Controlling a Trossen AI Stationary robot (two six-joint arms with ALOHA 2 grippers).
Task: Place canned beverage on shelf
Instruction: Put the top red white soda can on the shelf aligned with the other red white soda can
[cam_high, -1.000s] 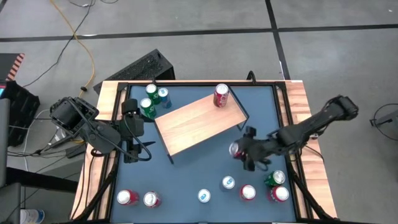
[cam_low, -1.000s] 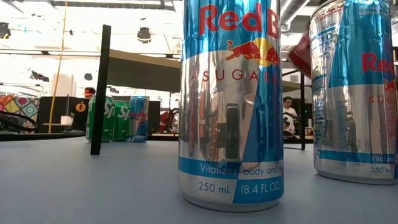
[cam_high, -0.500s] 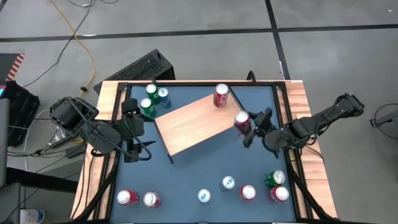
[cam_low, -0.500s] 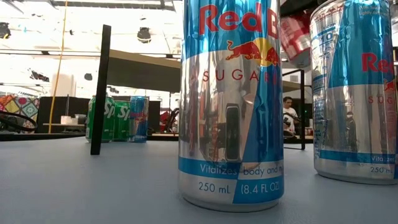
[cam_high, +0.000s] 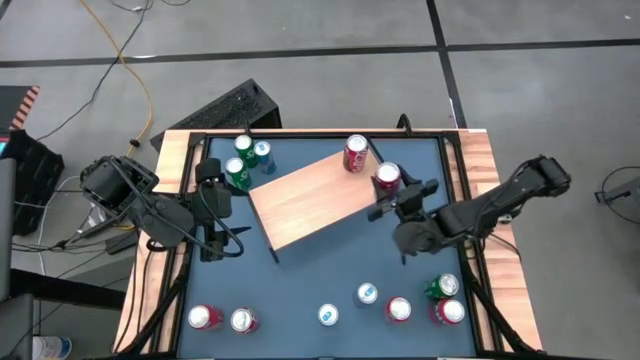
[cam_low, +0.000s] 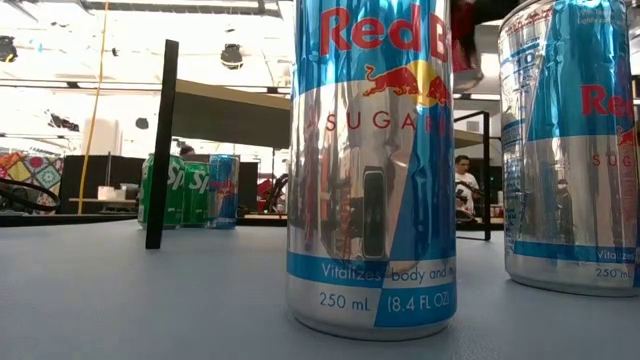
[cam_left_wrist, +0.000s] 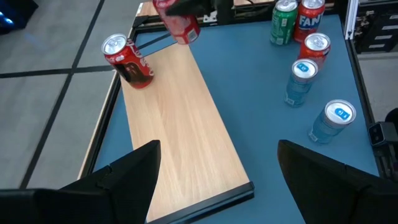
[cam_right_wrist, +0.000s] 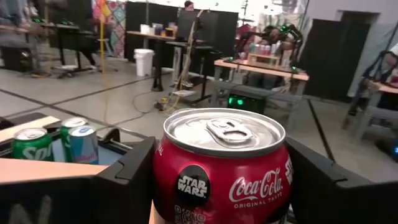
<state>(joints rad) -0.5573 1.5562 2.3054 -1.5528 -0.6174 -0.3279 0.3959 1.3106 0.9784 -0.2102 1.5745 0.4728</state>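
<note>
- The right gripper (cam_high: 393, 192) clasps a red Coca-Cola can (cam_high: 387, 180) upright between its fingers, holding it over the right end of the shelf (cam_high: 310, 200).
- Whether the can touches the wood cannot be told.
- The shelf, a pale wooden board, sits at an angle on the dark blue tabletop (cam_high: 300, 280).
- A second red cola can (cam_high: 356, 154) stands on the shelf's far corner, close to the held one.
- The left gripper (cam_high: 213, 222) waits near the table's left edge, its fingers (cam_left_wrist: 130, 171) spread wide and holding nothing.
- Green and blue cans (cam_high: 246, 160) stand beyond the shelf's left end.
- More cans (cam_high: 400, 300) stand along the table's near side.
</note>
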